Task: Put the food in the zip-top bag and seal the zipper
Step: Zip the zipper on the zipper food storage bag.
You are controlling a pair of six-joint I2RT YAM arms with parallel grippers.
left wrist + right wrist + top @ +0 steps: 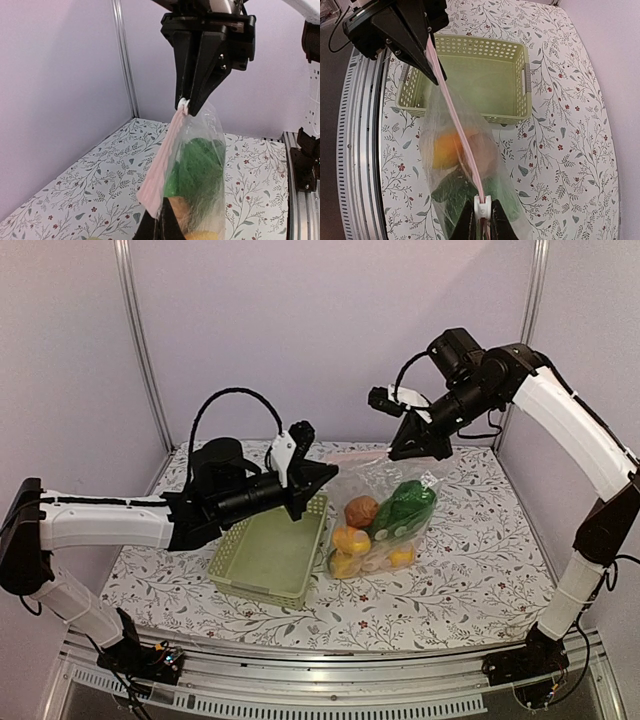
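The clear zip-top bag (385,510) hangs stretched between my two grippers, its bottom resting on the table. It holds the food: a reddish-brown round piece (361,510), an orange piece (350,540), green pieces (405,508) and a yellow lemon (402,557). The pink zipper strip (355,455) runs taut along its top. My left gripper (325,475) is shut on the bag's left corner (160,200). My right gripper (418,445) is shut on the white slider (483,206) partway along the strip. The strip (455,120) looks closed from the left corner to the slider.
The pale green slatted basket (270,560) stands just left of the bag, with nothing showing in it (475,80). The floral tablecloth (480,540) spreads around it. Metal frame posts and lilac walls stand at the back and sides.
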